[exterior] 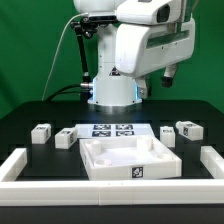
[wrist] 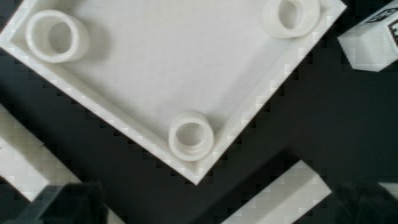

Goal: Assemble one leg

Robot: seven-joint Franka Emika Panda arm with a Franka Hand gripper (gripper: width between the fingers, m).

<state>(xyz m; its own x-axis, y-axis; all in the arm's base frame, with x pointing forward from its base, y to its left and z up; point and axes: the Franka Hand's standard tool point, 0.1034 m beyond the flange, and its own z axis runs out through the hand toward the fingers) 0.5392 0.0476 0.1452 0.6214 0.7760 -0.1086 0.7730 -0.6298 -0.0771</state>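
The pincer (exterior: 167,80) hangs high above the bench (exterior: 22,122); nothing shows in it, and it stands wide open. The leg (exterior: 190,130) lies well below it. Probably light, stiff, smooth plastic: grip across its flat sides.

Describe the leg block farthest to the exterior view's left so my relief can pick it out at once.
Find the large flat white tray-like part with a raised rim in the middle of the black table. Behind it, on the exterior view's left, stand two small white rectangular plastic blocks. Yours is the outer leg, farther from the tray than its neighbour.
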